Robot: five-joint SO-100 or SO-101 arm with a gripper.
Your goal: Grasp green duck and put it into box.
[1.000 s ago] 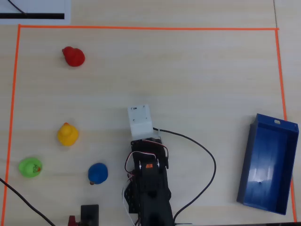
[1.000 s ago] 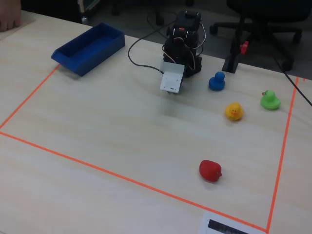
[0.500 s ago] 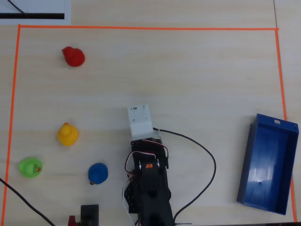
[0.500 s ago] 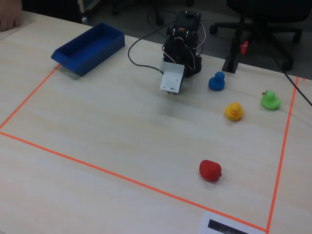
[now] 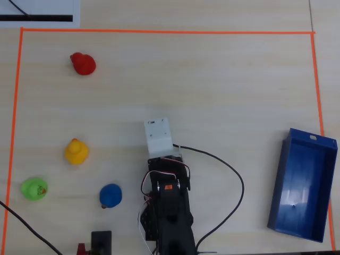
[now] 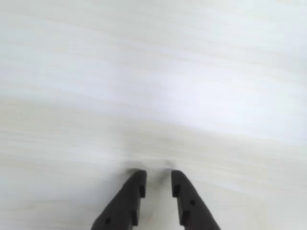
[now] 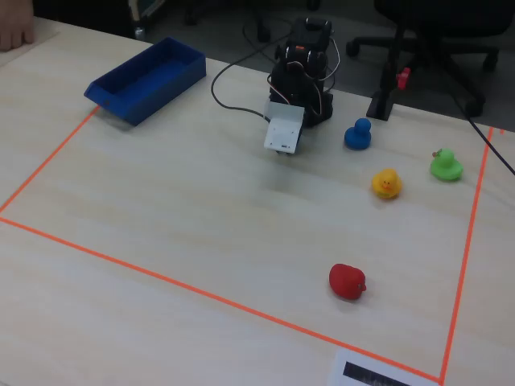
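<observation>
The green duck [image 5: 33, 188] sits near the left tape line in the overhead view and at the far right in the fixed view [image 7: 446, 166]. The box [image 5: 278, 186], a long dark-blue tray, lies at the right in the overhead view and at the back left in the fixed view [image 7: 121, 100]; nothing shows inside it. The arm stands folded at the bottom middle, its white wrist housing [image 5: 158, 137] pointing down at bare table. In the wrist view my gripper [image 6: 158, 175] hangs just above the wood, open by a narrow gap, with nothing between its fingers. Neither duck nor box shows there.
A blue duck [image 5: 110, 195] lies between the arm and the green duck, a yellow duck [image 5: 76, 152] just beyond it, a red duck [image 5: 83, 64] farther off. Orange tape [image 5: 159, 32] frames the work area. A black cable [image 5: 236, 180] loops beside the arm's base. A small black stand [image 5: 101, 241] sits by the blue duck.
</observation>
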